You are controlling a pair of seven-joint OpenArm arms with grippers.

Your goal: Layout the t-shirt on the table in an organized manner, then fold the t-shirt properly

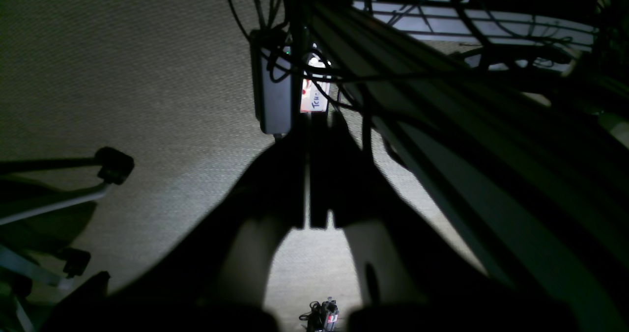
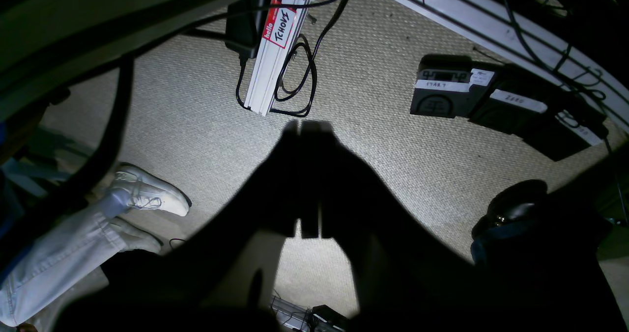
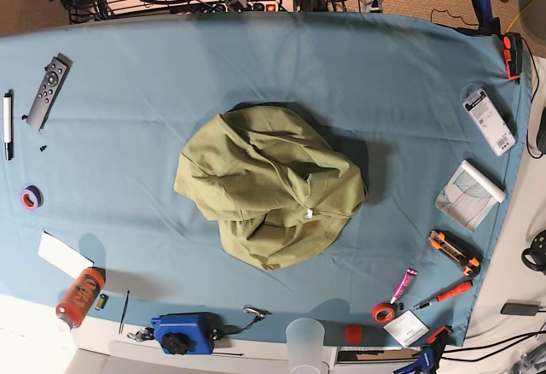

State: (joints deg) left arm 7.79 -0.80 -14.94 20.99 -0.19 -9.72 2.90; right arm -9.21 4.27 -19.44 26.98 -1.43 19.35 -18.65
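The table point(image 3: 128, 126) is seen from above in the base view, mostly covered by a light-blue cloth with faint wrinkles, a white strip left bare at the near edge; a strip of beige floor and a tangle of cables are seen beyond its far edge. The t-shirt point(image 3: 269, 184) is found at the middle of the surface, bunched into a rounded olive heap (no sleeve or neck can be made out). Its long axis, as far as one can be told, is run diagonally from the far-left part of the heap toward the near edge, and a small white tag point(image 3: 310, 213) is shown on its near-right slope.

Small items are scattered along the edges: a remote point(image 3: 47, 91) near the far-left corner, a red bottle point(image 3: 78, 297) by the near-left corner, a blue box point(image 3: 182, 333) at the near edge.

At about table level, the left gripper point(image 1: 308, 175) and the right gripper point(image 2: 300, 175) are seen over woven carpet, each with jaws pressed together and nothing held.
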